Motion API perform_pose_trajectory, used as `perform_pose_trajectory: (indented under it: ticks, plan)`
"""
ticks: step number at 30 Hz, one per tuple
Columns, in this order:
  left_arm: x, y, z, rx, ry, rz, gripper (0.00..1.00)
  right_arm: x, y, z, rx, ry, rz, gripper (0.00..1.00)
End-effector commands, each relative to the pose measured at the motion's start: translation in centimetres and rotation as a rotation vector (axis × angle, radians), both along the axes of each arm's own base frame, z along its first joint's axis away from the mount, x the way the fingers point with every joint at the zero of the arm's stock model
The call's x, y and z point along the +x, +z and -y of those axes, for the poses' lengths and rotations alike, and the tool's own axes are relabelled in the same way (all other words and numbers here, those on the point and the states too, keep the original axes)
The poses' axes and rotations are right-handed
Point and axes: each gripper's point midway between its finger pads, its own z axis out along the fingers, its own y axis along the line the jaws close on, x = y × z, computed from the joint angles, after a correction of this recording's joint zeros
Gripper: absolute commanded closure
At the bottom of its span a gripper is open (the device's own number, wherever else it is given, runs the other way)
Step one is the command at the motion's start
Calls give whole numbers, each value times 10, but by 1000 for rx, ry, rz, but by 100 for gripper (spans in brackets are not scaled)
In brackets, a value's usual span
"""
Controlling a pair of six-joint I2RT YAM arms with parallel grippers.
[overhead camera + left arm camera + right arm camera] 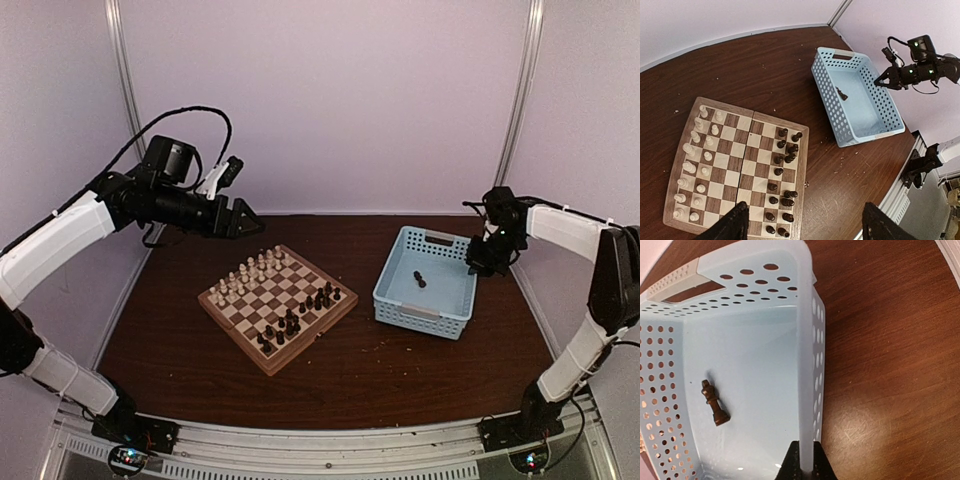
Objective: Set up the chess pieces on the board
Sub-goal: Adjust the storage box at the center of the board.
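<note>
My right end effector is closed on the basket. Its two fingers pinch the thin wall of the long side that faces the right edge of the bench, one finger inside the wall and one outside. The basket is light blue plastic with many holes, and it stands on the right part of the bench, well apart from the board. Inside the basket one dark brown chess piece lies on its side on the bare floor, near the opposite wall and not touching my fingers. My left end effector hangs high over the far left part of the bench with its fingers apart, and it holds nothing. It looks down at the board from above. The board lies flat on the bench, left of the middle, turned so that one corner points to my bases. The cream pieces stand upright in two rows along the far left side of the board. The dark pieces stand in two rows along the opposite side, the one closer to the basket, and these rows look a little uneven. The squares between the two groups are bare.
</note>
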Motion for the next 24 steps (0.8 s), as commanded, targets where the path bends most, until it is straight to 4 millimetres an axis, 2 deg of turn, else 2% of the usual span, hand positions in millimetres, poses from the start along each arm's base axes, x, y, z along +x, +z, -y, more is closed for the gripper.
perform_pose_trajectory:
  ticks: [1,5,7,14,18,19,21,22,24]
  plan:
    - [0,3,-3,-1,7,29,22,-7,45,-15,146,-47,54,100]
    - [1,-1,0,1,-1,21,22,-12,53,-4,91,-69,91,100]
    - [1,-2,1,1,-5,16,22,-15,43,0,71,-76,83,99]
    - [2,-3,2,2,-7,14,22,-16,3,-12,130,-41,78,93]
    - [2,-5,1,5,-5,10,22,-17,-15,-6,85,-24,54,88]
    - [3,-5,1,5,-6,11,22,-18,-18,-5,71,-14,46,85]
    - [2,-5,1,4,-5,10,22,-19,-21,-3,42,23,35,63]
    - [3,-5,1,5,-3,10,22,-20,-20,0,22,34,34,55]
    - [3,-4,1,6,-1,13,22,-22,-13,8,-39,52,46,47]
